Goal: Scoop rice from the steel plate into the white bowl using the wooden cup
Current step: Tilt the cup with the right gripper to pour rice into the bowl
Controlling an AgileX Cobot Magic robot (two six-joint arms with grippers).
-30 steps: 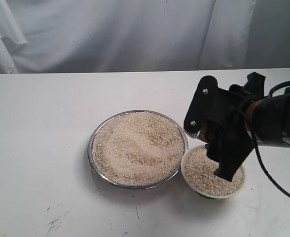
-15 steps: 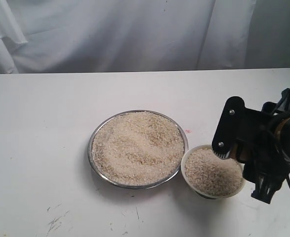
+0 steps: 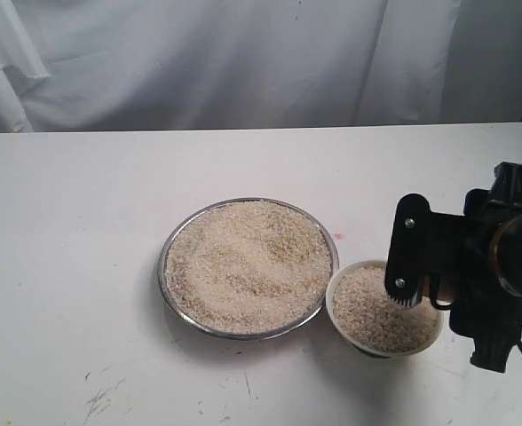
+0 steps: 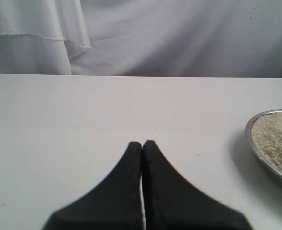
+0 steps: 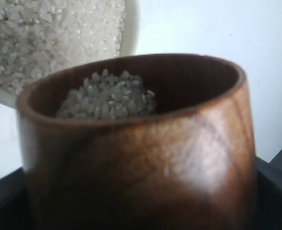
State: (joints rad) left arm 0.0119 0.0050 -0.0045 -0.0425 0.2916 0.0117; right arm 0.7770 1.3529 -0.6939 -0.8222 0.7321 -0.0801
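Right claw [image 3: 447, 306] shifted right over seemingly scuffed white table [image 3: 83, 266].

no readable text, no labels, brands, numbers or signs on anything in view

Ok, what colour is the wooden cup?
The wooden cup is glossy reddish-brown, best seen in right wrist view.

The light is bright and soft on the white bench [image 3: 75, 222]. Small grey shadows lie under the steel plate [image 3: 162, 266] and white bowl [image 3: 385, 352]. The wooden cup [image 5: 141, 163] looks blurry up close.
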